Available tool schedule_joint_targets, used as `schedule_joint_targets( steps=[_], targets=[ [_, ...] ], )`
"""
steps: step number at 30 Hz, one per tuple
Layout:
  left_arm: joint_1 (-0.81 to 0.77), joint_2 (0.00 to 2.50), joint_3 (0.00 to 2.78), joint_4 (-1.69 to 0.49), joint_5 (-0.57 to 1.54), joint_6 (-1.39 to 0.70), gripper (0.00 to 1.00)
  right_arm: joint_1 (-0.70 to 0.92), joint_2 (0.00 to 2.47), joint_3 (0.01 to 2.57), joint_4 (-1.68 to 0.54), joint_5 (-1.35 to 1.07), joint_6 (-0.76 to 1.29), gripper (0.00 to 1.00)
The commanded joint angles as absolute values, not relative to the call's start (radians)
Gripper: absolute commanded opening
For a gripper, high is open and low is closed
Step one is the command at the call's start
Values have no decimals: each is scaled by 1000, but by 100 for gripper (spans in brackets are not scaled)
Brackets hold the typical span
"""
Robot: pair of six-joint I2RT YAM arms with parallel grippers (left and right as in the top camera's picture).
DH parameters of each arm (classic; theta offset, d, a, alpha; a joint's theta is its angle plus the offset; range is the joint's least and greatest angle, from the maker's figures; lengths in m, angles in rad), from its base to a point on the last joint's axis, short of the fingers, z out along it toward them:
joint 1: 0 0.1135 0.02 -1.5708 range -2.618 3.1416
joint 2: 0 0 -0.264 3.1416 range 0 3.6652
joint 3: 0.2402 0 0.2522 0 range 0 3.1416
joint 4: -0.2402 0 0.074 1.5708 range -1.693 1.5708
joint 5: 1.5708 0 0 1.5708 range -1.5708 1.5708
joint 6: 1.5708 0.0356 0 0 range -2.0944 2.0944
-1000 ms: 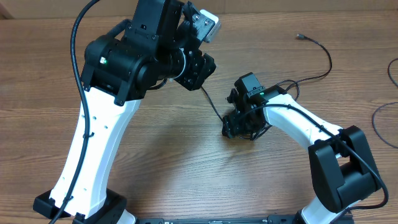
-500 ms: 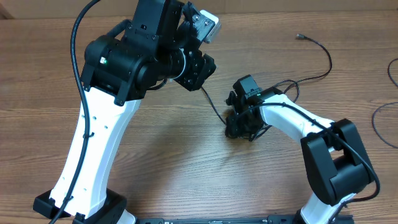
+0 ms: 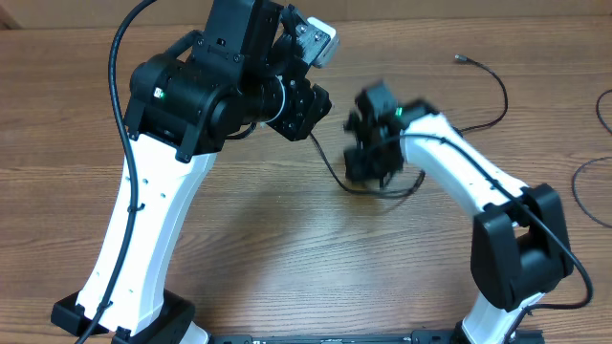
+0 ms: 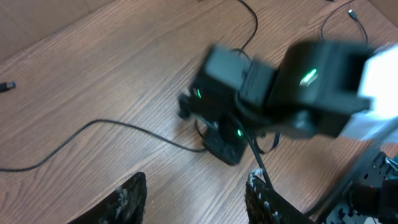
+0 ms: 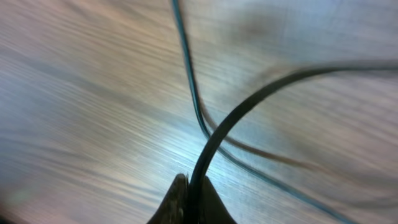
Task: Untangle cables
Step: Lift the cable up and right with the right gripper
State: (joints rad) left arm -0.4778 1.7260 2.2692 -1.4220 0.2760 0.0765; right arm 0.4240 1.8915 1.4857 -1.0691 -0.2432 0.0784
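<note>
In the right wrist view my right gripper [image 5: 191, 180] is shut on a black cable [image 5: 230, 118] that arcs up and to the right from its jaws. A thinner cable [image 5: 186, 74] lies on the wood below it. In the overhead view the right gripper [image 3: 368, 164] is blurred at mid-table, with a thin cable [image 3: 330, 170] running from it up to my left gripper [image 3: 308, 115]. The left gripper [image 4: 198, 178] stands open above the table. A cord [image 4: 255, 155] runs well below its right finger [image 4: 264, 196], and nothing sits between the jaws.
Another thin cable [image 3: 497, 86] with a small plug end curls across the far right of the wooden table [image 3: 287, 248]. A further cable [image 3: 581, 191] loops at the right edge. In the left wrist view a long cord [image 4: 93, 127] and a small plug [image 4: 6, 86] lie to the left.
My right gripper has shut on the cable and moved away from the table's front edge, dragging the cord with it. The left arm has not moved.
</note>
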Motion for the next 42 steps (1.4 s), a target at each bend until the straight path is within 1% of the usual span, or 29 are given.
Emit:
schedule_joint_targets(
  steps=[1,2,4,5,8,12,15,21,28,35,39,42],
  targets=[
    [-479,1707,2273,-1427,287,64,50,417,1880,1743,-1142,-215,78,4],
    [-478,1707,2273,-1440,283,64,50,416,1880,1879,-1192,-180,79,4],
    [-478,1707,2273,-1453,276,70,50,414,1880,2016,-1233,-146,81,4],
    [-478,1707,2273,-1460,262,72,50,414,1880,2160,-1268,-112,82,4],
    [-478,1707,2273,-1462,242,74,50,414,1880,2365,-1310,-20,81,4],
    [-478,1707,2273,-1462,234,75,50,414,1880,2573,-1352,117,81,4],
    [-478,1707,2273,-1461,225,76,50,413,1876,2678,-1364,138,84,4],
    [-478,1708,2273,-1458,224,83,51,413,1873,2786,-1342,138,116,4],
    [-481,1730,2235,-1393,210,112,52,413,1872,2840,-1223,134,161,4],
    [-487,1732,2028,-1230,245,104,51,402,1872,2904,-1081,163,160,4],
    [-487,1732,1949,-1208,262,100,51,341,1872,2907,-1018,279,159,4],
    [-487,1732,1939,-1223,253,101,51,239,1876,2906,-1012,298,157,4]
  ],
)
